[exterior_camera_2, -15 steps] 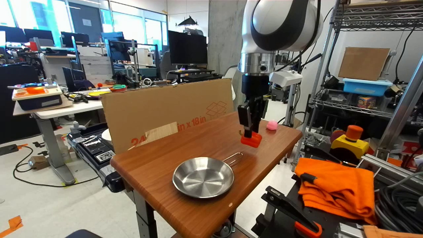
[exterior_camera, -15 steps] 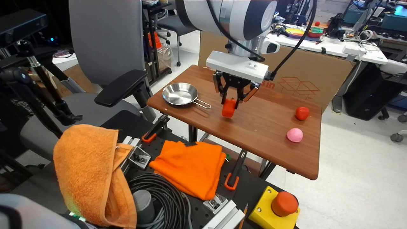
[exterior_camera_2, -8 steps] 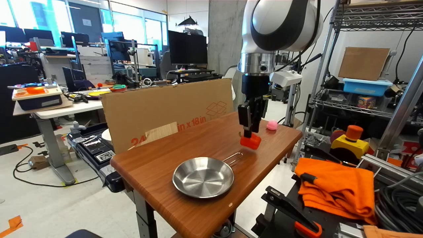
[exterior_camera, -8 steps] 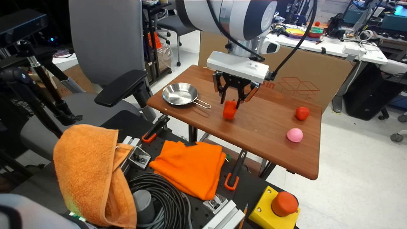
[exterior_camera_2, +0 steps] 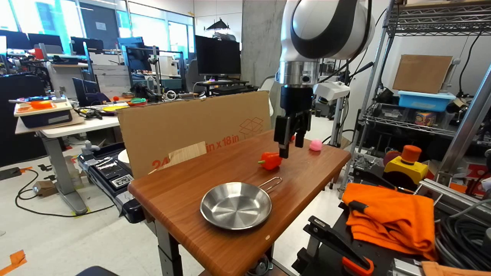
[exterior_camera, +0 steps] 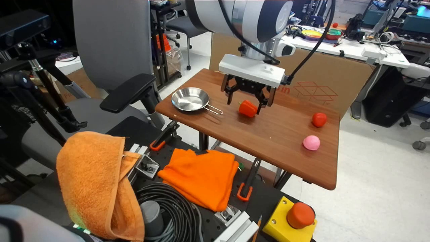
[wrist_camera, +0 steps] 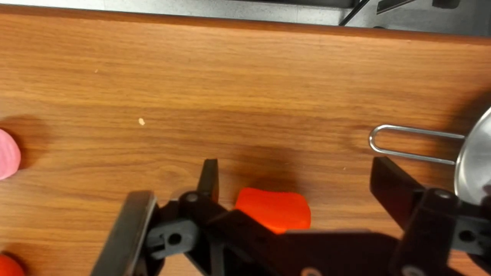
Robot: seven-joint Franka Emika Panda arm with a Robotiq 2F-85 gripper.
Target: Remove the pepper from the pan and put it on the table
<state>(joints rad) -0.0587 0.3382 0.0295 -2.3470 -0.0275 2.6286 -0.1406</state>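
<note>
- Red pepper (exterior_camera: 248, 109) is seen below the hand (wrist_camera: 294, 161), apparently laid on the surface (exterior_camera: 287, 143), apart from the pan (exterior_camera_2: 236, 207) off to the hand's side.
- Hand is spread, nothing pinched.
- Release is judged nearly complete; straight lifting is called for next.

The brown wood-grained table (exterior_camera: 275, 129) (a pale fleck (wrist_camera: 141, 121) shows on its top) carries the silvery pan (exterior_camera: 190, 99) near one end. A red round object (exterior_camera: 319, 119) and a pink ball (exterior_camera: 311, 143) sit near the opposite end, the pepper (exterior_camera: 248, 108) lying between.
</note>
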